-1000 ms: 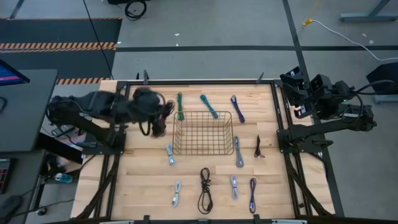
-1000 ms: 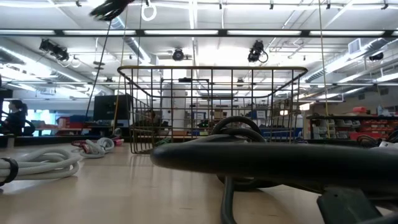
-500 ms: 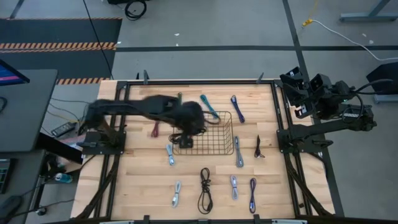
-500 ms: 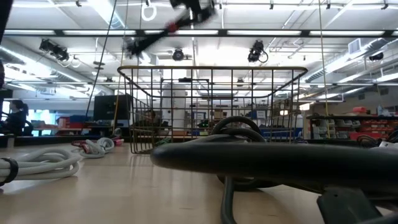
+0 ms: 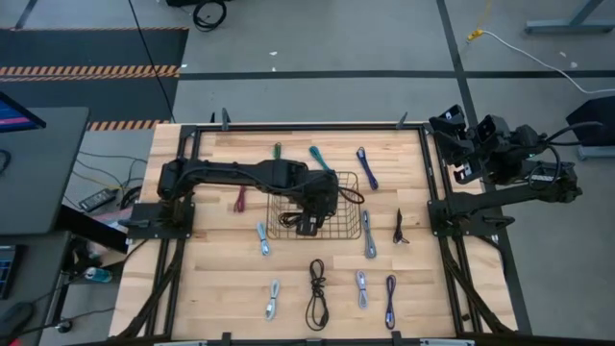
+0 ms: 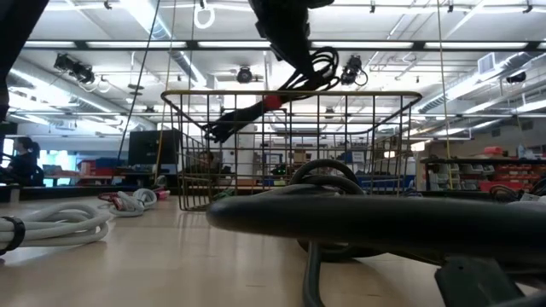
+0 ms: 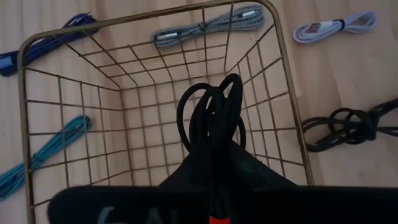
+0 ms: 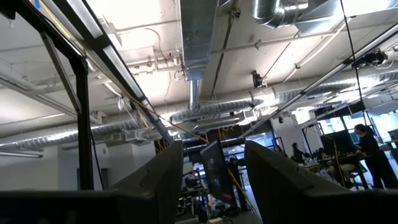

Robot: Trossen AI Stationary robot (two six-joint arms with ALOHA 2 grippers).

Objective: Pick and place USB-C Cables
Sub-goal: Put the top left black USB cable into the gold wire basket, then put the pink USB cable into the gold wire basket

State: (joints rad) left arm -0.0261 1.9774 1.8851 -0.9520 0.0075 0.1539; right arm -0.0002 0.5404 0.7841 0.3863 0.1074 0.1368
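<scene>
- We see the left gripper (image 7: pixel 211 186) hanging over the dark wire-mesh basket (image 5: pixel 279 204), its jaws clamped on a black coiled USB-C cable (image 7: pixel 211 121).
- The cable's loops stick out forward past the jaws, above the basket's open inside and clear of its floor; in the low view the same black cable (image 6: pixel 314 68) hangs just above the basket's top rim (image 6: pixel 290 94).
- In the left wrist view, a grey braided folded cable (image 7: pixel 208 28) lies on the wooden table (image 5: pixel 211 279) just outside the basket's far wall, beyond the jaws.
- To one side of the jaws, outside the mesh, lie a teal folded cable (image 7: pixel 46 155) and a dark blue cable (image 7: pixel 46 43).
- To the other side lie a white cable (image 7: pixel 336 26) and a loose black cable bundle (image 7: pixel 351 124), both on the table.
- The right gripper (image 8: pixel 211 180) waits off the table's right edge, pointing up at the ceiling, its 2 fingers (image 8: pixel 155 180) spread with nothing between them.
</scene>
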